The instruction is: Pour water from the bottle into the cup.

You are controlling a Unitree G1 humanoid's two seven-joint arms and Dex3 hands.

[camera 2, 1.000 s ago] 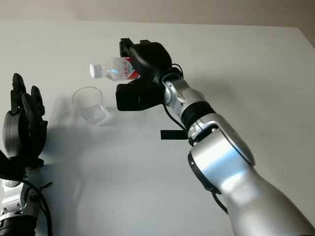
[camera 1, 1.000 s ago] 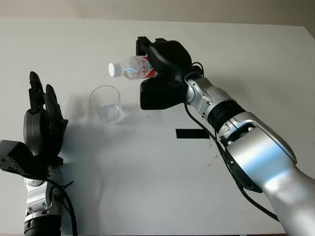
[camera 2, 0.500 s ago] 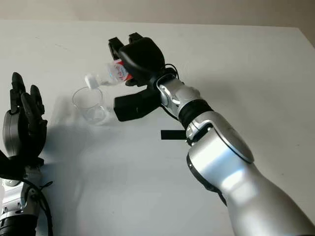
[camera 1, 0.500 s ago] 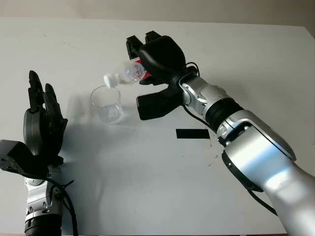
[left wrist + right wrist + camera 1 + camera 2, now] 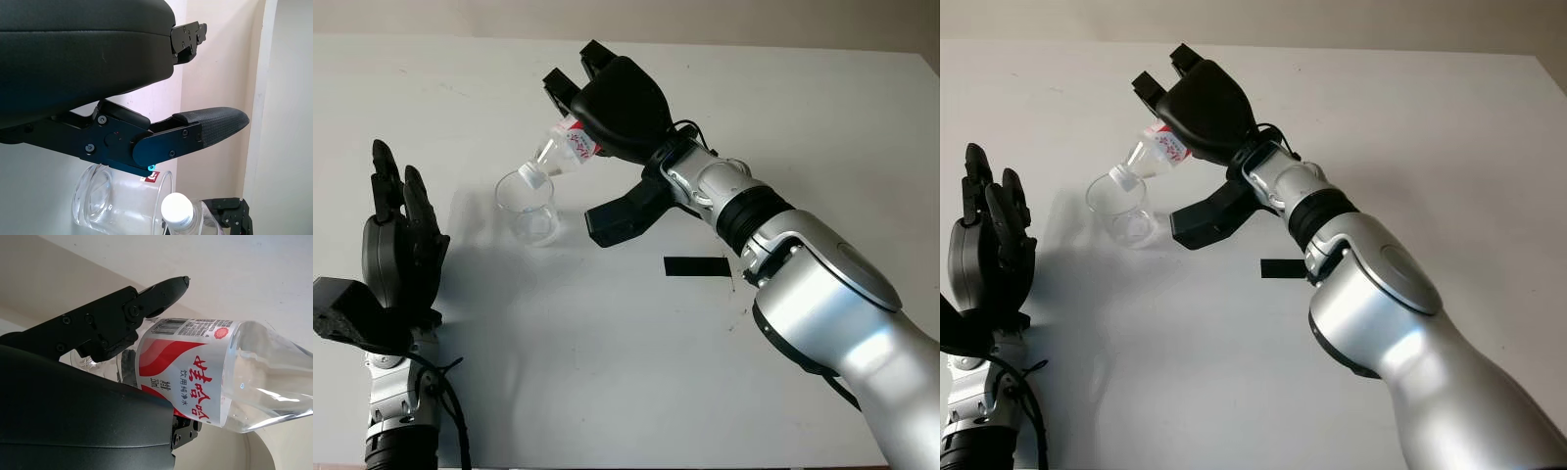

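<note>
Now right hand [image 5: 607, 103] tips bottle [image 5: 558, 157], apparently capped, over cup [image 5: 529, 208].

A white table [image 5: 607, 372] carried the scene. On it stood 1 clear cup [image 5: 528, 207], upright, left of the table's middle and nearer the far edge than the near one. A short black strip [image 5: 696, 265] lay flat near the middle, well apart from the cup.

The table [image 5: 607, 372] is looked down on from the head by both eyes, slightly offset. Close wrist views are shared on the bottle [image 5: 205, 377] and cup [image 5: 117, 205].
</note>
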